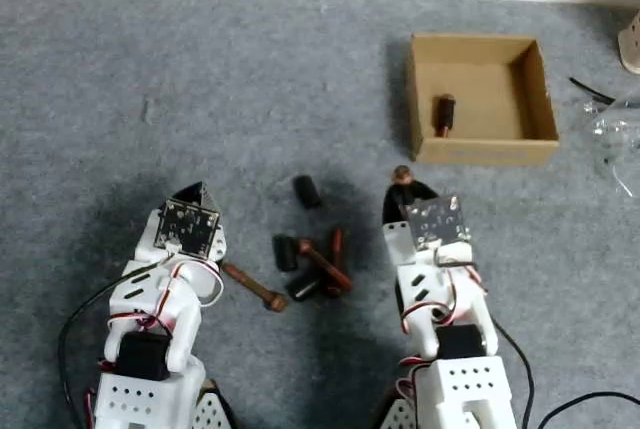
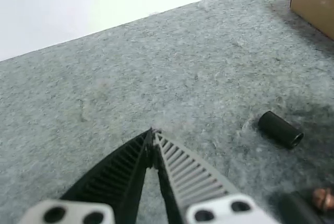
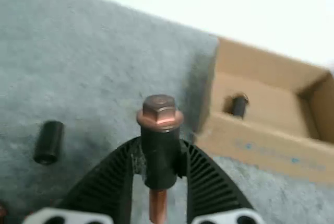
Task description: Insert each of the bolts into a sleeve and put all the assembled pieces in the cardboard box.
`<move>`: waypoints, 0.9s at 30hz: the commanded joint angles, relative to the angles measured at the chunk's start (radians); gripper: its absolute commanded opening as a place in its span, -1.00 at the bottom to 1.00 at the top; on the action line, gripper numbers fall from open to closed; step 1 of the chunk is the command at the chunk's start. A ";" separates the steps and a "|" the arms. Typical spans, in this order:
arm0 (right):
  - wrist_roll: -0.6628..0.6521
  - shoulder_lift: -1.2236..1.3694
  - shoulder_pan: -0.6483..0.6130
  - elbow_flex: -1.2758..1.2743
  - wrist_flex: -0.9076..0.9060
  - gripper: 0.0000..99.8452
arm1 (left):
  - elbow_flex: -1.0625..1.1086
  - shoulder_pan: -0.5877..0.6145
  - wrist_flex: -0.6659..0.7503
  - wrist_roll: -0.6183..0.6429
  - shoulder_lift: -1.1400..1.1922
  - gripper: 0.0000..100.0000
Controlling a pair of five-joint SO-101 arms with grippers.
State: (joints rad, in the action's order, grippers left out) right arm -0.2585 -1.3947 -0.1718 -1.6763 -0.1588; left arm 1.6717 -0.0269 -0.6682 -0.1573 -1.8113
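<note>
Where the right arm's fingers clamp on it from both sides, a black sleeve sits with a copper bolt through it. The hexagonal head rests on the sleeve's far end, past the fingertips, and the shank pokes out at the end nearer the wrist. This held piece hangs over the grey desk, close to the near left corner of the cardboard box as the high view shows it.

Inside the box lies a second assembled piece, toward that same left wall. Between the two arms a lone sleeve lies on its side. Nearer the arm bases is a small cluster: two more sleeves and two loose bolts, touching or overlapping one another. Another bolt lies just beside the left arm.

The left arm's fingers are pressed together with nothing between them, their tips low over bare felt. A black cable lies to the right of the box, by some clear plastic.
</note>
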 commanded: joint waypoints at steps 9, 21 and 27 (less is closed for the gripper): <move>0.115 -0.005 0.102 0.101 -0.024 -0.99 | 0.024 0.007 0.057 -0.005 -0.012 -0.99; 0.075 0.377 0.077 0.636 -0.159 -0.99 | 0.024 0.007 0.058 -0.005 -0.012 -0.99; 0.081 0.886 0.120 1.033 -0.162 -0.99 | 0.024 0.010 0.060 -0.005 -0.012 -0.99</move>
State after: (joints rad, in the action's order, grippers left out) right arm -0.1665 -0.7319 -0.0813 -0.8753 -0.3214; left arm 1.6747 -0.0269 -0.6375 -0.1573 -1.8113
